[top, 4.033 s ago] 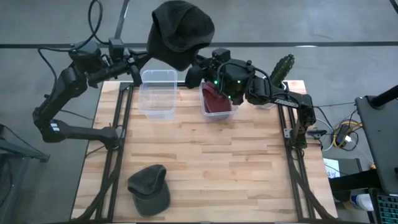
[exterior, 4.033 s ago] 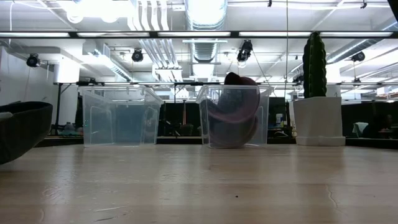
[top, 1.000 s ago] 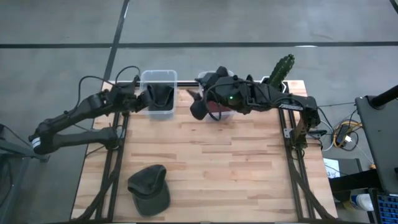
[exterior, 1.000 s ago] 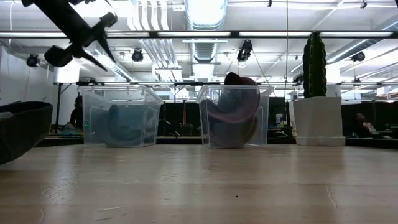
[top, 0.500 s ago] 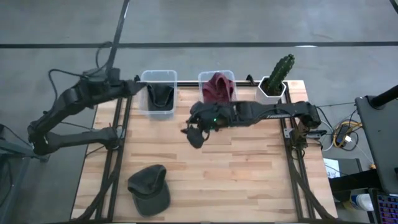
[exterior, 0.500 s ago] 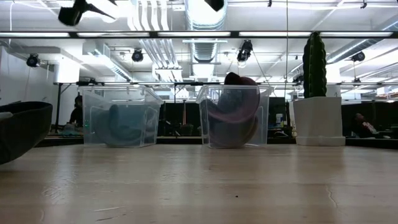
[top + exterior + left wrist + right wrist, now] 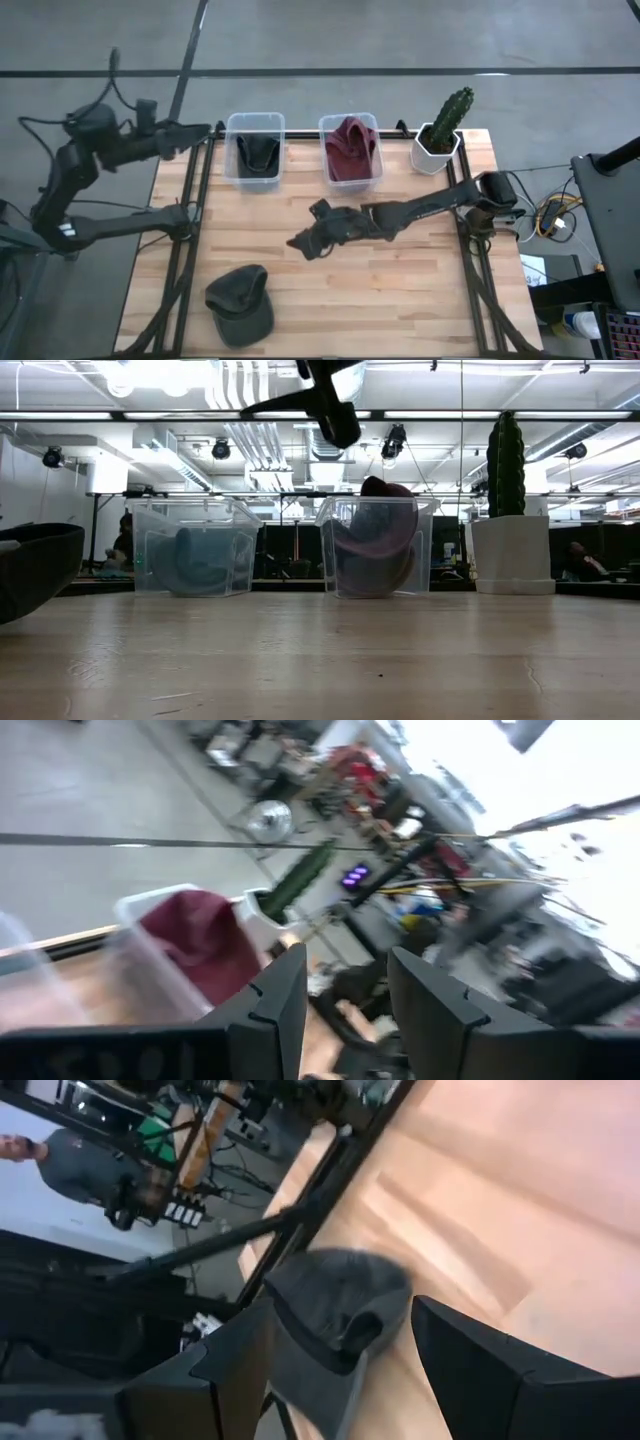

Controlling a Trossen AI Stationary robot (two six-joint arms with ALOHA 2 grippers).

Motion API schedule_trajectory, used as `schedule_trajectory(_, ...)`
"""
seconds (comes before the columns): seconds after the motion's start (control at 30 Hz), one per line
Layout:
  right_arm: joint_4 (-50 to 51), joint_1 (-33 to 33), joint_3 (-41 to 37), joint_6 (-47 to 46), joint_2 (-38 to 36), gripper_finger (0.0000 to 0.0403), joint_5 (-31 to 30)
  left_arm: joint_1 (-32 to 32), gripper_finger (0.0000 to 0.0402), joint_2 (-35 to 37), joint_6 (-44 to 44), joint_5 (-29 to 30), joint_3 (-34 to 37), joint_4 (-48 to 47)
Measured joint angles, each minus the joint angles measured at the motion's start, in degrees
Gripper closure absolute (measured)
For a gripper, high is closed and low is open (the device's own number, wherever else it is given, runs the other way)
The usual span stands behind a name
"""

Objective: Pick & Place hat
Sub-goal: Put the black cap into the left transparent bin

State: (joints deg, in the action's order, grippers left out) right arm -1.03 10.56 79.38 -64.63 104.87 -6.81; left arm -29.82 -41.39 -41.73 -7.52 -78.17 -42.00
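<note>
A dark grey cap lies flat on the wooden table near its front left corner and shows at the left edge of the low view. My right gripper hangs open over the table's middle, well above the board. Its wrist view looks past the open fingers at the cap, which is still some way off. My left gripper is open and holds nothing, beyond the table's far left corner. A dark hat lies in the left clear bin and a maroon hat in the right one.
Two clear bins stand at the far edge, with a potted cactus at the far right. Bare board lies between my right gripper and the cap. A person stands beyond the table in the right wrist view.
My right gripper has left the maroon hat's bin and swung out over the table's middle, toward the near left and the grey cap, opening on the way. My left gripper has drawn back from the left bin past the table's left edge. The dark hat stays in that bin.
</note>
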Motion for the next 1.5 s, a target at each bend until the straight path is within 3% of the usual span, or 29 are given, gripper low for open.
schedule_trajectory(0.3,-2.1,4.3,1.1,-3.7,7.2,0.0172,-0.2,0.0,0.0268,0.1,1.1,-5.4,-1.4,-0.1)
schedule_trajectory(0.47,-2.2,6.2,8.0,-6.1,15.7,0.0173,0.1,0.0,0.0268,-0.3,-0.4,-8.3,-1.4,-0.1)
schedule_trajectory(0.7,-1.0,7.1,21.6,-6.1,28.3,0.0172,8.3,0.0,0.0268,-0.5,-0.1,-8.3,-1.4,-0.1)
schedule_trajectory(0.77,3.8,7.1,25.8,-6.1,31.1,0.0172,9.7,0.0,0.0268,-0.6,-0.1,-8.3,-1.4,-0.1)
schedule_trajectory(0.97,21.2,7.1,36.4,-4.4,36.2,0.0174,9.9,0.0,0.0268,-0.5,-0.1,-8.3,-1.4,-0.1)
schedule_trajectory(1.3,18.5,7.2,43.7,-4.1,42.0,0.0185,11.9,0.0,0.0268,-0.5,-0.3,-8.3,-1.3,-0.2)
schedule_trajectory(1.4,19.3,7.2,44.1,-5.7,42.8,0.0204,11.9,0.0,0.0268,-0.5,-0.4,-8.3,-1.3,-0.3)
schedule_trajectory(1.5,19.2,7.1,44.0,-7.0,42.6,0.0264,12.0,0.0,0.0268,-0.5,-0.4,-8.3,-1.3,-0.4)
